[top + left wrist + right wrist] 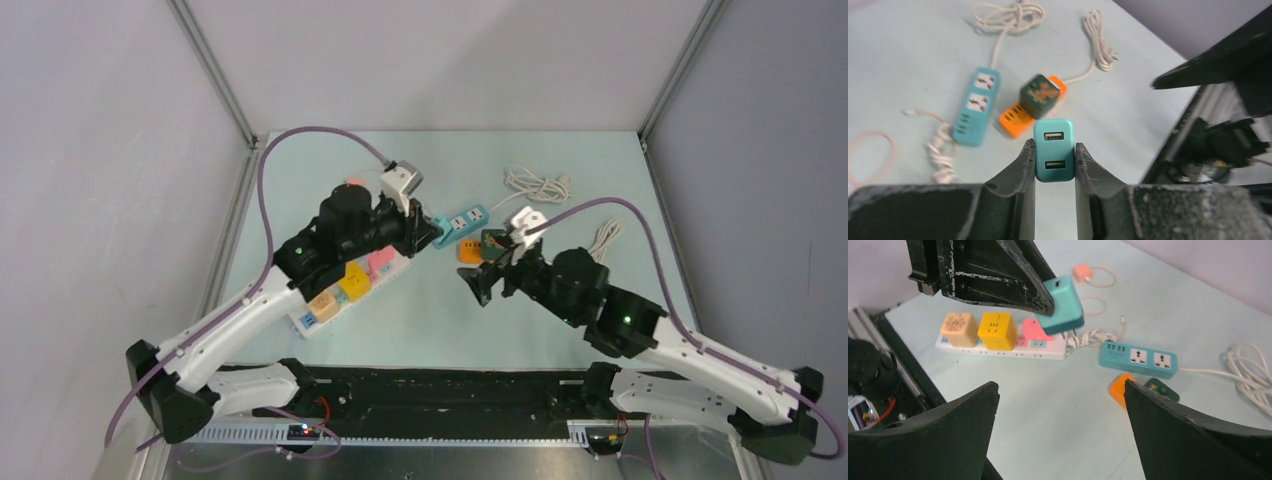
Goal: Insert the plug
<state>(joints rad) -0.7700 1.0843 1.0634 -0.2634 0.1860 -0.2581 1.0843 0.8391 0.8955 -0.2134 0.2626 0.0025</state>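
Left claw (pixel 1054 145): closed on the plug (pixel 1063 305), one finger on each side face, holding it clear above the bench (pixel 420 330).
Right claw (pixel 1060 387): jaws wide apart, empty, hanging over the bench just beside the orange block (pixel 470 250) and the dark cube (pixel 492 240).
Plug location: in the air between the end of the white power strip (pixel 998 347) and the near end of the teal power strip (pixel 463 220).
Key relation: from the left claw, the teal power strip lies ahead and to the left, below the plug. Its long axis runs away from the claw, roughly in line with the arm's reach.
Nearer arm: the left, which already carries the plug. The right stands apart from it.
Likely target: judged to be one of the two free sockets on the teal power strip. The white power strip is partly filled with coloured cubes, so which strip is meant cannot be told for certain.
Plug appearance: small teal block with rounded edges and two USB ports on the face turned towards the left wrist camera.
Pins: on the opposite face, pointing down and away, barely visible.
Risk: the pins must be squared to the socket holes before the plug descends.
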